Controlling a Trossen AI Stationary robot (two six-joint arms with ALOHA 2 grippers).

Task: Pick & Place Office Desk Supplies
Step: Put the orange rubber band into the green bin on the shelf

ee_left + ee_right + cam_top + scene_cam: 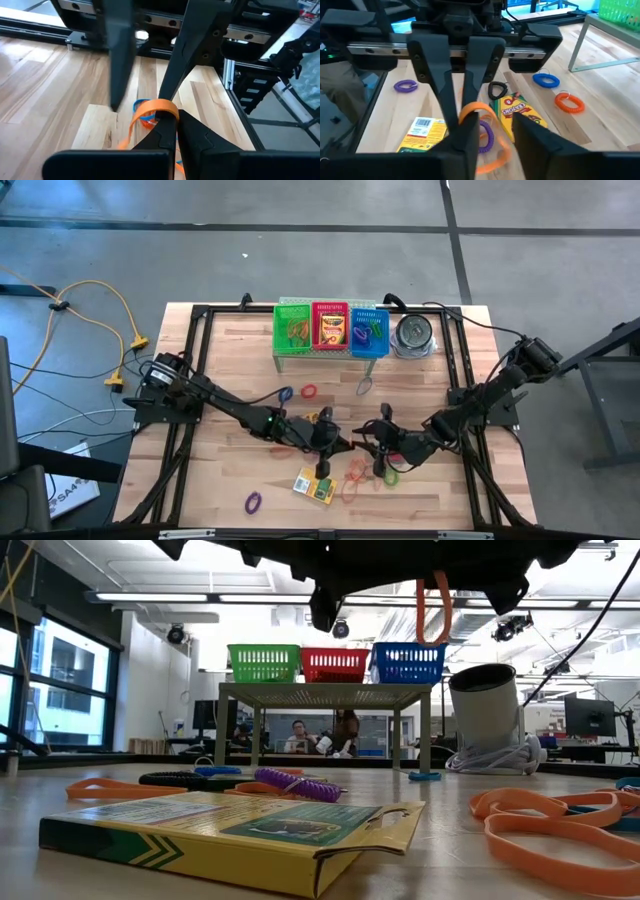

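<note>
Thin orange rubber band [155,107], looped, pinched between left gripper [176,117] fingertips

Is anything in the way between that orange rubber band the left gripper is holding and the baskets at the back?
Nothing visible blocks it. The left gripper is shut on the orange rubber-band loop, lifted off the wooden table. The open right gripper sits right beside it, but not toward the mesh baskets.

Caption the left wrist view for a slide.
Left gripper shut on orange band; right gripper opposite.
</note>
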